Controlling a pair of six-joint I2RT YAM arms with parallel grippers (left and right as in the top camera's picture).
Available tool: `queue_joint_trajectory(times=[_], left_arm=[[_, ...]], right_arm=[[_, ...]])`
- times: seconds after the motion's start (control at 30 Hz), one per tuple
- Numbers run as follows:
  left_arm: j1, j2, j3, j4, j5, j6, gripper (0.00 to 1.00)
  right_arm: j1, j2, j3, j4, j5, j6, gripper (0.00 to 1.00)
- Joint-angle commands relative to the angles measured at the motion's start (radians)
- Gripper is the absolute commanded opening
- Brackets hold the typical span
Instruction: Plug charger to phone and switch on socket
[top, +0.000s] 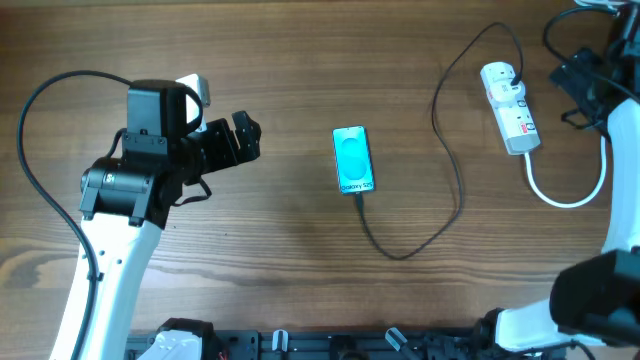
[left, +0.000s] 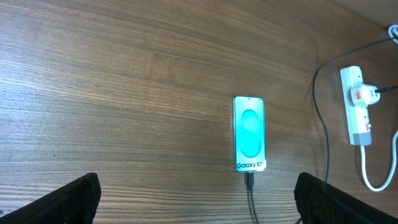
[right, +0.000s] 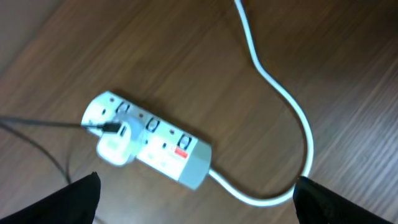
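Left wrist view first: the left gripper (left: 198, 202) is spread wide and empty, nothing but bare wood and a thin black lead between its fingers (left: 71, 198). The charger (left: 251, 198), a thin black lead, comes up through that gap nearer the right finger, and its tip meets the near short end of the phone (left: 249, 132). The phone lies flat out ahead of the gap, well clear of both tips, with its screen lit teal.

Right wrist view is the same deal. The right gripper (right: 199, 205) is wide open, holding nothing. The socket (right: 149, 140) lies ahead of the gap, more toward the left finger and not touching either. It has a white plug (right: 115, 149) in one end with the black lead running off it. Its thick white cord (right: 292, 106) loops away from the other end. There's a red mark on it, but it's too blurry to read the switch.

From overhead, the phone is about mid-bench and the socket sits near the far right corner. The left gripper is well to the left of the phone.
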Motion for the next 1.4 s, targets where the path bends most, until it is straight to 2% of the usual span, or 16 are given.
queue_joint_trajectory(times=[0.0, 0.17, 0.3, 0.77, 1.37], left_arm=[[0.005, 0.005, -0.004, 0.0, -0.017, 0.012, 1.0], [0.005, 0.005, -0.004, 0.0, -0.017, 0.012, 1.0], [0.005, 0.005, -0.004, 0.0, -0.017, 0.012, 1.0], [0.005, 0.005, -0.004, 0.0, -0.017, 0.012, 1.0], [0.005, 0.005, -0.004, 0.0, -0.017, 0.012, 1.0]], right_arm=[[0.002, 0.058, 0.013, 0.043, 0.048, 0.024, 1.0], [-0.001, 0.137, 0.013, 0.086, 0.137, 0.034, 1.0], [-0.019, 0.204, 0.013, 0.106, 0.126, 0.032, 1.0], [-0.072, 0.384, 0.013, 0.156, -0.196, -0.009, 1.0], [-0.075, 0.484, 0.013, 0.177, -0.195, 0.012, 1.0]])
